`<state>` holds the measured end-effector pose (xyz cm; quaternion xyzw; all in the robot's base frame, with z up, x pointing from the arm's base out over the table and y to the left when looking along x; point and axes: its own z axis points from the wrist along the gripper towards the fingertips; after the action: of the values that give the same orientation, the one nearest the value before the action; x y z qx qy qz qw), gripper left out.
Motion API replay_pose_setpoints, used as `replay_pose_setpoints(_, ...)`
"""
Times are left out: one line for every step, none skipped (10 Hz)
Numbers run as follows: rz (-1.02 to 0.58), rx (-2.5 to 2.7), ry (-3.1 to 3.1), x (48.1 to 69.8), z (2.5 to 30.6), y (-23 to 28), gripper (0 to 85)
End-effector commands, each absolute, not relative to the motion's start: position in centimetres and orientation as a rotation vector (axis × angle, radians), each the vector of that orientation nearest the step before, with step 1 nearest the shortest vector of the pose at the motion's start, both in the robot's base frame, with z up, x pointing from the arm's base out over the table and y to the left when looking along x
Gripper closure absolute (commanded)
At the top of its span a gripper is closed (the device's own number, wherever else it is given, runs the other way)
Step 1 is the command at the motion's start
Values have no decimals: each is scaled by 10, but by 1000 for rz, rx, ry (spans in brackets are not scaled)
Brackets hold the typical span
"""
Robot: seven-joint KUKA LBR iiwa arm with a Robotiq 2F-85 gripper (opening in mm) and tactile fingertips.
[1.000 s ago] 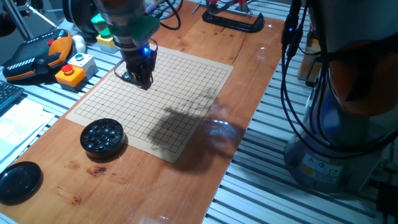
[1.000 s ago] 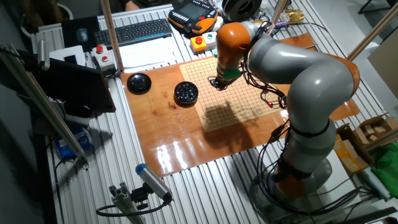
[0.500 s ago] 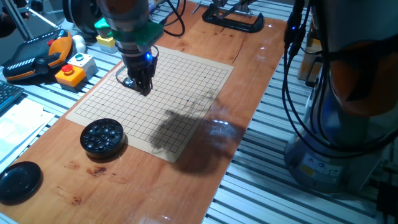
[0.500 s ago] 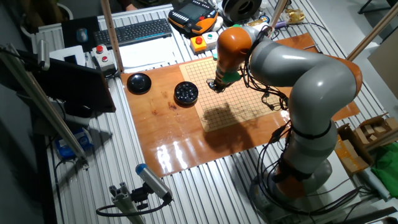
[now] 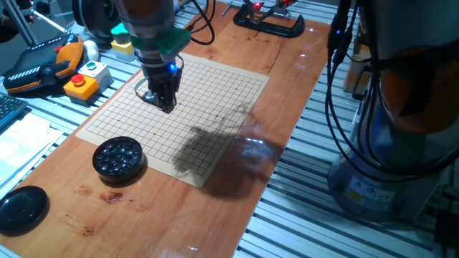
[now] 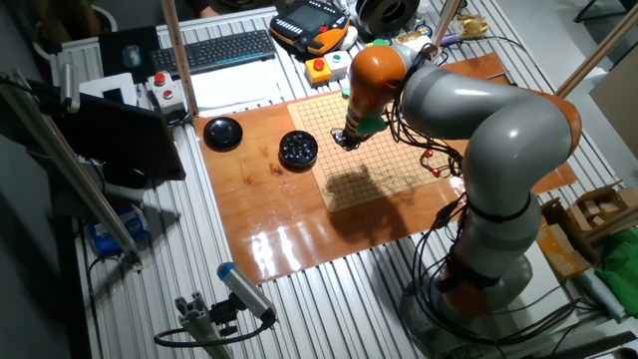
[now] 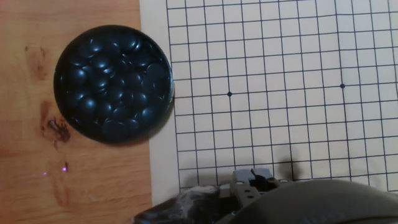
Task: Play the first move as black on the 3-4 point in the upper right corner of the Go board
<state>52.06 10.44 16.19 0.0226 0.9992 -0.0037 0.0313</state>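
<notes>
The Go board (image 5: 215, 93) lies on the wooden table, and no stone shows on its grid. Black stones fill the round black bowl (image 5: 118, 156) beside the board's near left corner. My gripper (image 5: 166, 106) hangs low over the left part of the board, its fingers drawn together with nothing visible between them. In the other fixed view the gripper (image 6: 344, 139) is just right of the bowl (image 6: 298, 149). The hand view shows the bowl (image 7: 113, 83) at upper left, the board grid (image 7: 286, 62) to the right and the gripper (image 7: 252, 180) at the bottom edge. I cannot single out the 3-4 point.
The bowl's black lid (image 5: 21, 209) lies on the table at the near left. An orange-and-yellow button box (image 5: 82, 80) and a teach pendant (image 5: 43, 64) sit beyond the table's left edge. A black clamp (image 5: 269, 25) rests at the far end. Cables (image 5: 337, 107) hang at the right.
The gripper has slid a short way across the board toward the robot's base and dropped slightly. Bowl, lid and board have stayed put.
</notes>
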Motion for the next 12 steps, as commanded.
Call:
replay_pose_setpoints(6,91,3072,521,162,104,843)
replay_pose_setpoints(2,102,3060,521,162,104,843)
replay_pose_setpoints(35,89,3050,521,162,104,843)
replay_pose_setpoints(53,76,3043,521,162,104,843)
replay_pose_setpoints(52,55,3034,521,162,104,843)
replay_pose_setpoints(54,50,3060,521,162,104,843)
replay_pose_setpoints(82,48,3092,521,162,104,843)
replay_pose_setpoints(79,26,3121,521,162,104,843)
replay_pose_setpoints(77,14,3130,521,162,104,843)
replay_pose_setpoints(67,14,3121,521,162,104,843)
replay_pose_setpoints(60,26,3121,521,162,104,843)
replay_pose_setpoints(75,43,3121,521,162,104,843)
